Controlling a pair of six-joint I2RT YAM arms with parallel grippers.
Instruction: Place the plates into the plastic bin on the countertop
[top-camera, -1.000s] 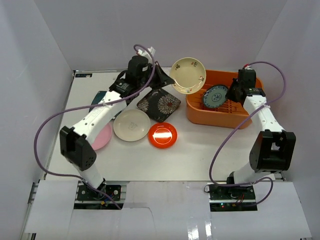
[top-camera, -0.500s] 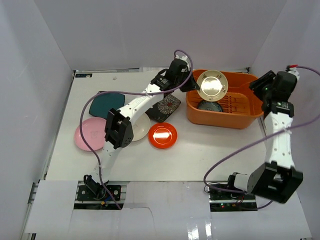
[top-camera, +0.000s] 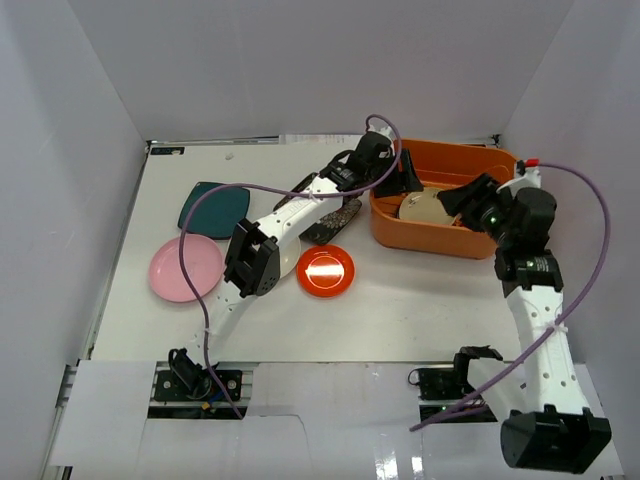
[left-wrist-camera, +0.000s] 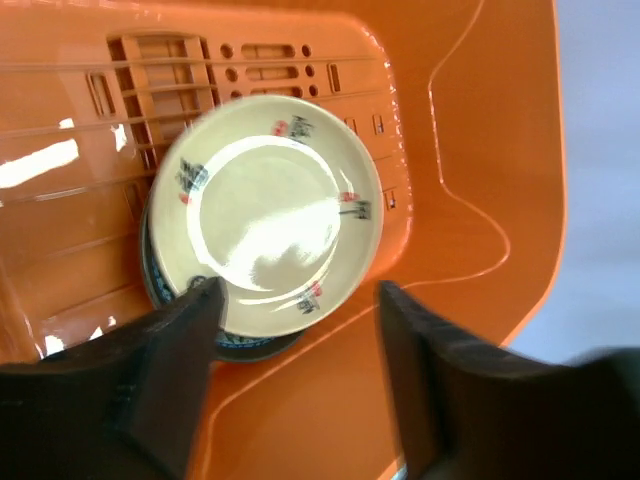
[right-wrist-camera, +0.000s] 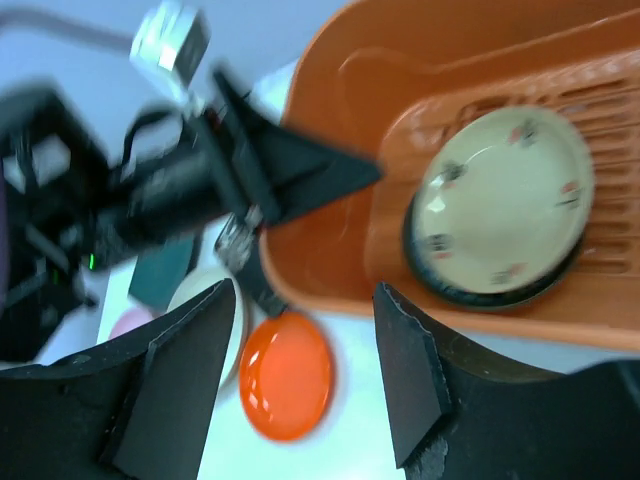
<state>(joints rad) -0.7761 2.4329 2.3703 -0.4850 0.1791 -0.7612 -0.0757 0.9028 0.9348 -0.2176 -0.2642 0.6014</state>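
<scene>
The orange plastic bin (top-camera: 441, 241) stands at the back right of the countertop (top-camera: 400, 310). In it a cream plate (left-wrist-camera: 270, 225) lies on top of the blue-green patterned plate (left-wrist-camera: 243, 342). My left gripper (left-wrist-camera: 298, 292) hangs open just above them, holding nothing. My right gripper (right-wrist-camera: 300, 295) is open and empty above the bin's near wall, pointing left. On the counter lie the teal square plate (top-camera: 214, 208), the pink plate (top-camera: 184, 270), the red-orange plate (top-camera: 326, 270), the black floral plate (top-camera: 340, 219) and a second cream plate (top-camera: 290, 258), both partly under my left arm.
Pale walls close in the counter on three sides. My left arm (top-camera: 290, 210) stretches diagonally from the near left across the plates to the bin. The right arm's purple cable (top-camera: 590, 250) loops out toward the right wall.
My left gripper opened and let the cream plate go; it now lies flat on the patterned plate in the bin. The right arm swung back over the bin's near wall.
</scene>
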